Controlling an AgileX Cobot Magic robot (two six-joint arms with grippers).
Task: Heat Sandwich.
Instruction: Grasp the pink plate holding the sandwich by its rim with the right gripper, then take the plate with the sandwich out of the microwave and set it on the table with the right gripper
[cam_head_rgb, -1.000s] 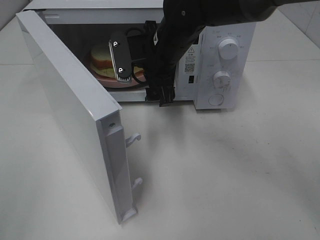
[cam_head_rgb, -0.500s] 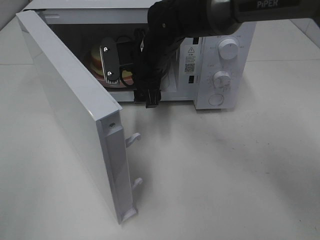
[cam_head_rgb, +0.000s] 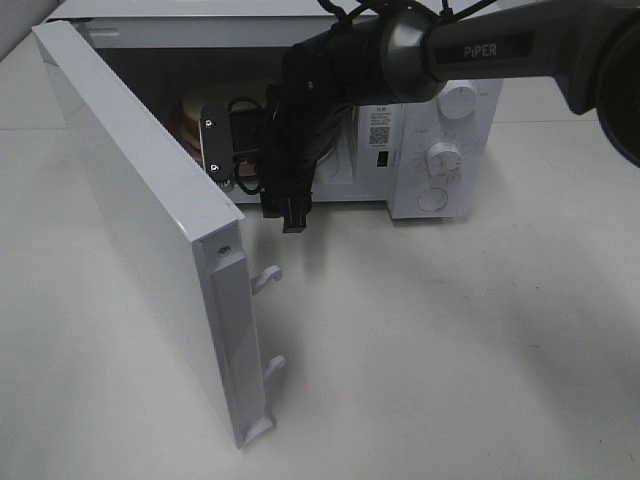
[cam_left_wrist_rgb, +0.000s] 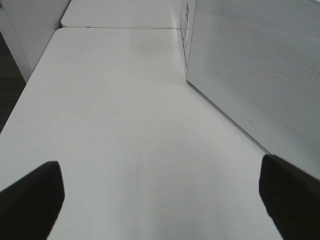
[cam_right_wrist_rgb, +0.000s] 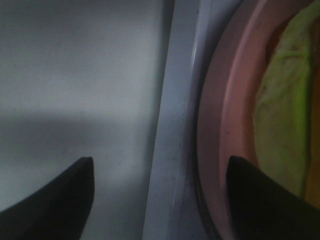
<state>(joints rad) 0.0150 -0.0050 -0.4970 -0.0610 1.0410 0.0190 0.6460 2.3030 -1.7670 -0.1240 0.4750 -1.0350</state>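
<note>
The sandwich (cam_head_rgb: 194, 106) lies on a pink plate (cam_right_wrist_rgb: 235, 100) inside the open microwave (cam_head_rgb: 470, 180). In the exterior view only a sliver of bread shows behind my right arm (cam_head_rgb: 320, 90). The right wrist view shows its green filling (cam_right_wrist_rgb: 280, 115) close by. My right gripper (cam_right_wrist_rgb: 160, 200) is open and empty at the cavity's front sill (cam_right_wrist_rgb: 172, 125), with one fingertip over the plate's rim and the other outside the sill. My left gripper (cam_left_wrist_rgb: 160, 200) is open and empty, low over the table, beside the microwave door's outer face (cam_left_wrist_rgb: 260, 65).
The microwave door (cam_head_rgb: 140, 220) stands swung wide open to the left, its latch hooks (cam_head_rgb: 268, 280) pointing right. The control panel with its knobs (cam_head_rgb: 443, 158) is right of the cavity. The white table (cam_head_rgb: 450, 350) stretches in front.
My right arm and its gripper have shifted left and towards the cavity's front edge, covering more of the sandwich. The plate and sandwich have stayed inside.
</note>
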